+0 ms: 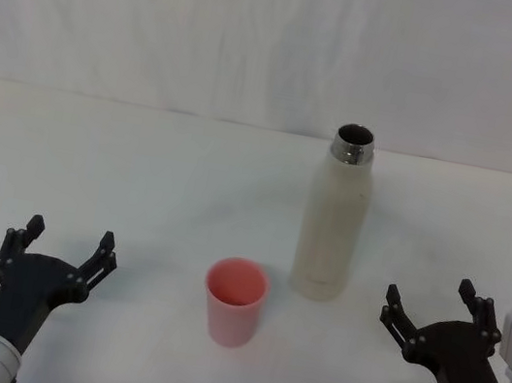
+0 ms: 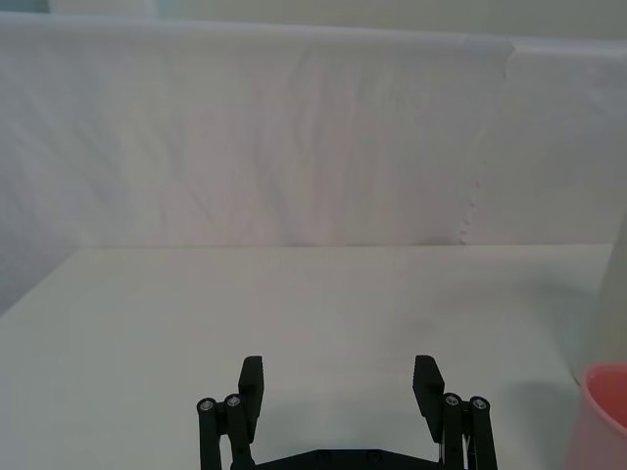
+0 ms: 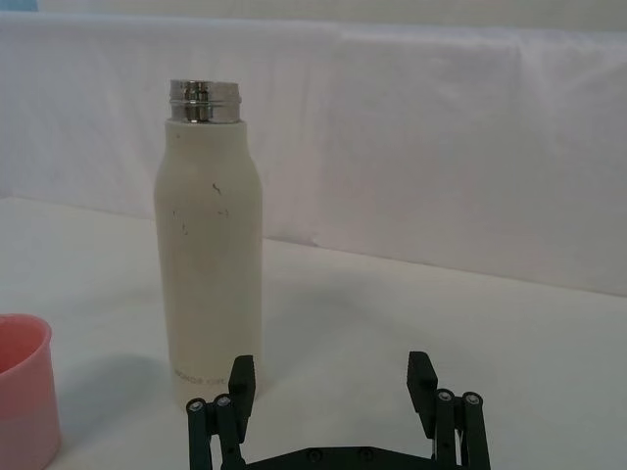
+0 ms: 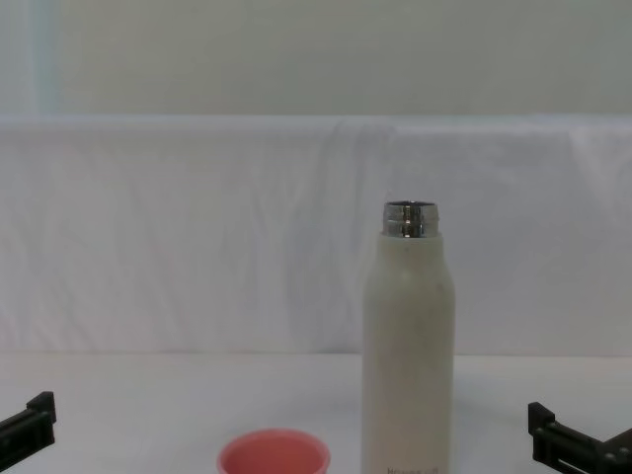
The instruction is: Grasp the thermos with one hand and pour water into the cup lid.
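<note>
The cream-white thermos stands upright right of the table's middle, its steel neck uncapped; I also see the thermos in the right wrist view and the thermos from the chest. The pink cup lid sits mouth up, in front of and left of it, apart from it; the cup lid and the cup lid show at frame edges. My right gripper is open near the front right, a short way right of the thermos. My left gripper is open at the front left, holding nothing.
A white cloth covers the table and rises as a backdrop behind it. Bare cloth lies between each gripper and the two objects, and across the left half of the table.
</note>
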